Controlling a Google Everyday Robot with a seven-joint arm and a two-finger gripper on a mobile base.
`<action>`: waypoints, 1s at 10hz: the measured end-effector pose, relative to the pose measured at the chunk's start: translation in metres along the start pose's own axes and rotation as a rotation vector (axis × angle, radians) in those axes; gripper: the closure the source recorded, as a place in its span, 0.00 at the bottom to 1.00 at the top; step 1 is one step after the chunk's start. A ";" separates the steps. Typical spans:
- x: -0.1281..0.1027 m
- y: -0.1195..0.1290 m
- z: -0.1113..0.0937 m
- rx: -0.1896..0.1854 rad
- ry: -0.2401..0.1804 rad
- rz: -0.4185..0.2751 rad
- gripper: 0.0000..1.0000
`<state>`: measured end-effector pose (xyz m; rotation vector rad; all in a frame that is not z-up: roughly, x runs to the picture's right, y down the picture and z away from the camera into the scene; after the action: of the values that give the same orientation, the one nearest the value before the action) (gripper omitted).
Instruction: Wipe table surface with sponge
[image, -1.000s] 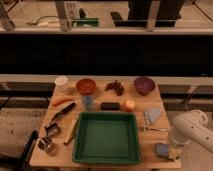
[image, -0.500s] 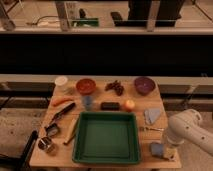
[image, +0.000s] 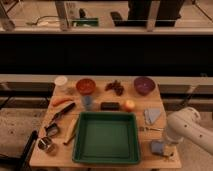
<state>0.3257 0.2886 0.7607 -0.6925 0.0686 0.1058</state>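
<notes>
The sponge (image: 158, 147), a small flat blue-grey pad, lies on the light tan wooden table surface (image: 160, 161) near the front right corner, right of the green tray (image: 105, 159). My white arm (image: 187, 131) reaches in from the right. Its gripper (image: 165, 150) is low over the table at the sponge's right edge, mostly hidden by the arm's wrist. I cannot tell whether it touches the sponge.
A folded pale cloth (image: 152, 116) and a small utensil (image: 150, 129) lie behind the sponge. The back row holds a white cup (image: 61, 81), an orange bowl (image: 85, 86) and a purple bowl (image: 144, 85), with a dark block (image: 110, 106) and an orange fruit (image: 129, 105) in front of that row. Utensils (image: 62, 112) lie left of the tray.
My arm has moved left and in over the table's right front corner, closer to the sponge. The sponge looks shifted slightly left.
</notes>
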 end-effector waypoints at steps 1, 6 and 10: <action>0.000 -0.002 0.000 0.004 0.008 -0.002 0.36; -0.006 -0.005 0.002 -0.001 0.014 -0.003 0.20; -0.008 -0.006 -0.002 -0.002 0.008 -0.004 0.20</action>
<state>0.3185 0.2827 0.7638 -0.6956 0.0750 0.0996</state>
